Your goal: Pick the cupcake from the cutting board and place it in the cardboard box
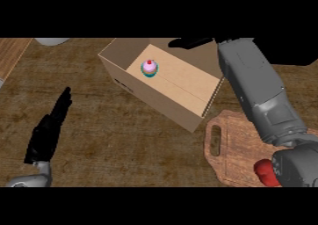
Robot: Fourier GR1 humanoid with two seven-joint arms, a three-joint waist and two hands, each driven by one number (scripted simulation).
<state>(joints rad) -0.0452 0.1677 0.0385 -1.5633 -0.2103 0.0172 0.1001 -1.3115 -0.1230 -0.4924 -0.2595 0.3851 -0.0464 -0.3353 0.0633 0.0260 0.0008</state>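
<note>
The cupcake [149, 67] is seen standing upright on the floor of the cardboard box [181, 94], toward the box's ten o'clock corner, so the placing appears, by judgement, to be done already. The box is set open-topped on the table [123, 136] at about twelve o'clock, its long walls running from ten toward four o'clock, which leaves its mouth easy to enter from above.

The right forearm is stretched from five o'clock up across the box's far side, and the right hand [189, 42] is found over the box, in front of its far inner wall, at about one o'clock. Only a dark sliver of it is shown against the box's brown inner wall, so whether its fingers are apart or together cannot be told.

The left hand [50, 130] is held at nine o'clock with fingers straight and together, pointing up, resting and holding nothing.

The cutting board [234, 151] is placed at four o'clock, just beside the box's near corner; much of it is covered by the right arm. A red object [265, 172] on it is half hidden and cannot be identified. A pale object [52, 41] at eleven o'clock is cut off.
</note>
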